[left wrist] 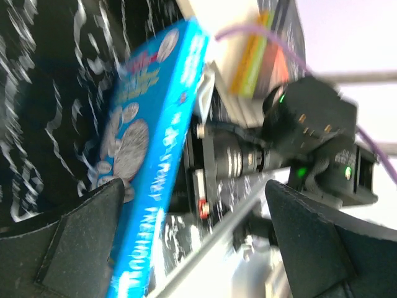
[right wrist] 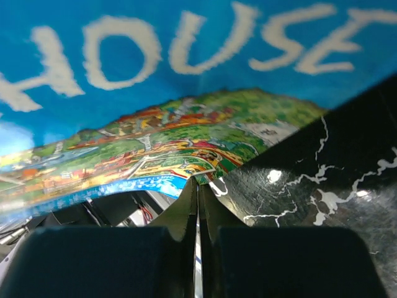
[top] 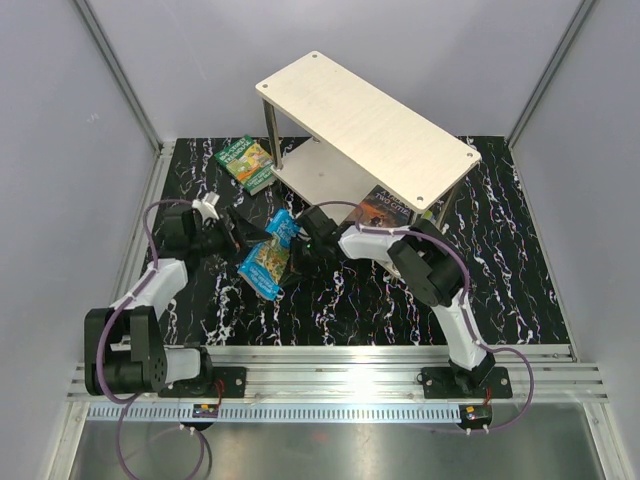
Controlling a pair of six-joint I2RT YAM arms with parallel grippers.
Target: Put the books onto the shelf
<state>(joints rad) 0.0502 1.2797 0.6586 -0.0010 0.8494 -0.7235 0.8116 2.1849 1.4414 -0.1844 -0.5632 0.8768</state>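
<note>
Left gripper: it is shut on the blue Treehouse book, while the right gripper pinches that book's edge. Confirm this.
Not quite. The left gripper is open, not shut: the left wrist view shows its jaws wide apart with the blue Treehouse book standing between them. The rest holds: the right gripper is shut, pinching that book's edge.
</note>
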